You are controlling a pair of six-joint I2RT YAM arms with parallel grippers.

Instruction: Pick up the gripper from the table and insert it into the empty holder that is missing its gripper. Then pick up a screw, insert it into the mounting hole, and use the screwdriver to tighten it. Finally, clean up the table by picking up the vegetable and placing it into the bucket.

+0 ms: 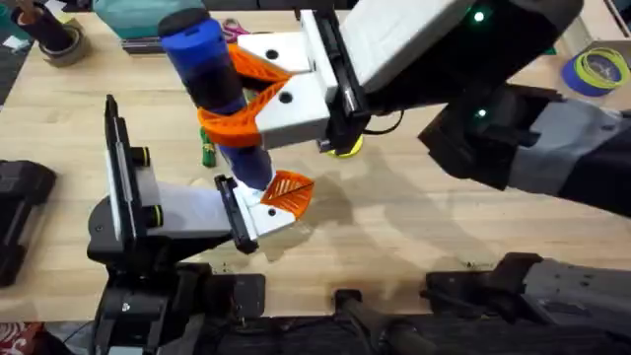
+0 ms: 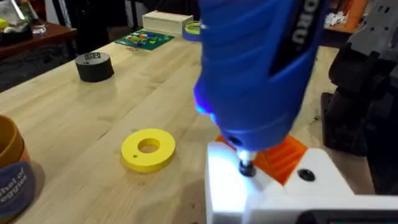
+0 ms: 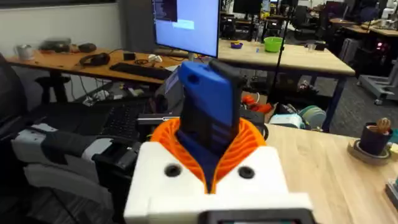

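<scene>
My right gripper (image 1: 254,94) reaches in from the right and is shut on the blue screwdriver (image 1: 207,69), its orange pads (image 3: 245,143) clamped on both sides of the body (image 3: 208,106). The screwdriver stands nearly upright. Its metal tip (image 2: 246,167) presses onto the white holder (image 2: 273,193) on my left gripper (image 1: 248,219). The orange ribbed gripper (image 1: 289,192) sits in that holder, just behind the tip (image 2: 287,155). The green vegetable (image 1: 207,150) lies on the table behind the screwdriver. The bucket (image 2: 12,168) stands at the edge of the left wrist view.
A yellow ring (image 1: 345,148) lies on the wood under the right arm (image 2: 148,148). A black tape roll (image 2: 94,65) sits farther off. A blue and yellow tape roll (image 1: 596,69) is at the back right. Black equipment lines the front edge.
</scene>
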